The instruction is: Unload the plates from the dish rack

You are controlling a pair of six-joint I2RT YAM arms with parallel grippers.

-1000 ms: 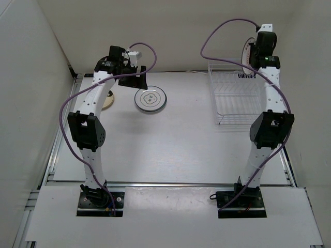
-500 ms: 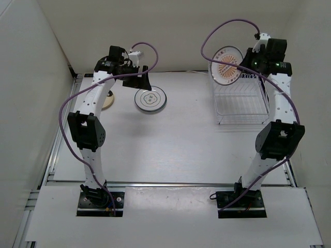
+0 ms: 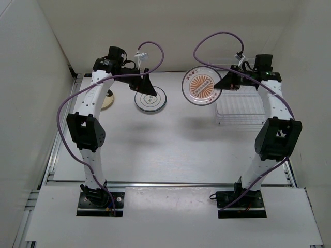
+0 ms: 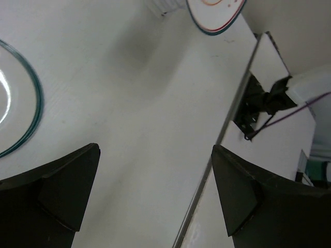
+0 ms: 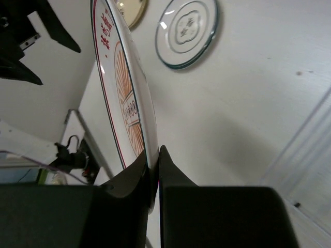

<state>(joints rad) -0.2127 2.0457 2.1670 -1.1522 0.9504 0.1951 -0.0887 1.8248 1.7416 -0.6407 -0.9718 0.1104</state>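
My right gripper (image 3: 223, 82) is shut on the rim of the white plate with the orange sunburst centre (image 3: 200, 86) and holds it tilted in the air, left of the dish rack (image 3: 243, 107). In the right wrist view the plate (image 5: 121, 88) stands edge-on between my fingers (image 5: 155, 160). The white ringed plate (image 3: 151, 99) lies flat on the table. The small tan plate (image 3: 108, 101) lies further left, partly hidden by the left arm. My left gripper (image 3: 146, 82) is open and empty, high above the ringed plate's far edge (image 4: 20, 103). No plates show in the rack.
White walls close in the table at the back and both sides. A metal rail (image 3: 57, 150) runs along the table's left edge. Purple cables loop above both arms. The rack's wires (image 5: 310, 139) show at the right of the right wrist view.
My right gripper has lifted the sunburst plate out of the rack and carried it left, over the table. My left gripper has shifted slightly right, staying open.
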